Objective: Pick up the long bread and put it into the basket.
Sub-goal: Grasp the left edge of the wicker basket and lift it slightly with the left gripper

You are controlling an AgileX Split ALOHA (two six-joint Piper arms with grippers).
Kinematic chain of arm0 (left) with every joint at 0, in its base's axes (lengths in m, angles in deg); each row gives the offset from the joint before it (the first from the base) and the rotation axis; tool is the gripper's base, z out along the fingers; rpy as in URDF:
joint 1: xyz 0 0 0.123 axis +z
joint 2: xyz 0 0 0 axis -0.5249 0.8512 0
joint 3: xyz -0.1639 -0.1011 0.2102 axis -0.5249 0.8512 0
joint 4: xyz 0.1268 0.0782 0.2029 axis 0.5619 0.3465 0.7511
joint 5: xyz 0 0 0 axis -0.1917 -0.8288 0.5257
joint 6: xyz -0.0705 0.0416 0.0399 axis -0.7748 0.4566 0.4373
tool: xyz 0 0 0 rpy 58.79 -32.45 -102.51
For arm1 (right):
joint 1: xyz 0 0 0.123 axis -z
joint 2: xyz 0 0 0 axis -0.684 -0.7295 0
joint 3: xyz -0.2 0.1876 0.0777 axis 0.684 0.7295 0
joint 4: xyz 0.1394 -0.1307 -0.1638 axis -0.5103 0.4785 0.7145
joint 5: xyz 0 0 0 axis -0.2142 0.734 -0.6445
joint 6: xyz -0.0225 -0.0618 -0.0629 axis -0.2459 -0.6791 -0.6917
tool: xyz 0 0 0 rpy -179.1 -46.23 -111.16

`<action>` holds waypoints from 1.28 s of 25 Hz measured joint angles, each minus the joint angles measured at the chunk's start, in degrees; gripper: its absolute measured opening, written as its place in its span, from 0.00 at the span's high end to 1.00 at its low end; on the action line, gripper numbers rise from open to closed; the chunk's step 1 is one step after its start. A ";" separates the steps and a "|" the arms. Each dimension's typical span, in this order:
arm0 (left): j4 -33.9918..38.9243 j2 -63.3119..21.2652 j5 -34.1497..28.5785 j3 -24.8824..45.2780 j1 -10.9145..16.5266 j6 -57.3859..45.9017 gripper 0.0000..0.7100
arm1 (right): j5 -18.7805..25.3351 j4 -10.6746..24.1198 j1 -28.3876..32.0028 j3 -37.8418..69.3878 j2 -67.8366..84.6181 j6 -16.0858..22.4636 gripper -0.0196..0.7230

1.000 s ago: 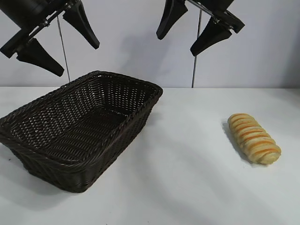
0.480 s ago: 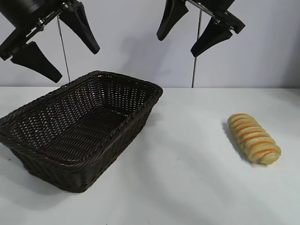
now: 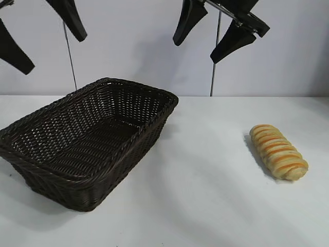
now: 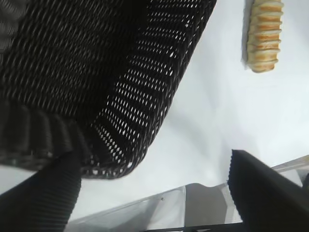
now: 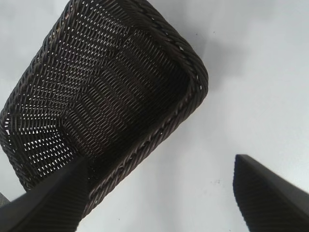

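Your oblong golden-tan ridged long bread (image 3: 278, 151) lay on the white surface (image 3: 205, 195), well apart from the large dark brown woven wicker basket (image 3: 87, 139). Your right gripper (image 3: 212, 32) hung high between them, jaws apart and empty; your left gripper (image 3: 42, 32) hung above the basket, jaws likewise apart.

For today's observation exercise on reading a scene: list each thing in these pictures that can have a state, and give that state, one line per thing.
Bread: lying flat on the table, ridges up, untouched, well apart from the basket.
Basket: upright on the table, nothing in it.
Left gripper: open, holding nothing, high above the basket.
Right gripper: open, holding nothing, high above the table between basket and bread.
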 joint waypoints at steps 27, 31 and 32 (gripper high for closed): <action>12.08 -3.63 13.71 15.64 -4.67 -38.35 0.15 | -0.07 0.15 0.00 0.00 0.00 0.00 0.18; 11.98 -3.63 17.84 17.46 -5.42 -39.40 0.15 | -0.07 0.15 0.00 0.00 0.00 0.00 0.18; 11.98 -3.63 18.46 17.69 -5.42 -39.44 0.15 | -0.07 0.15 0.00 0.00 0.00 0.00 0.18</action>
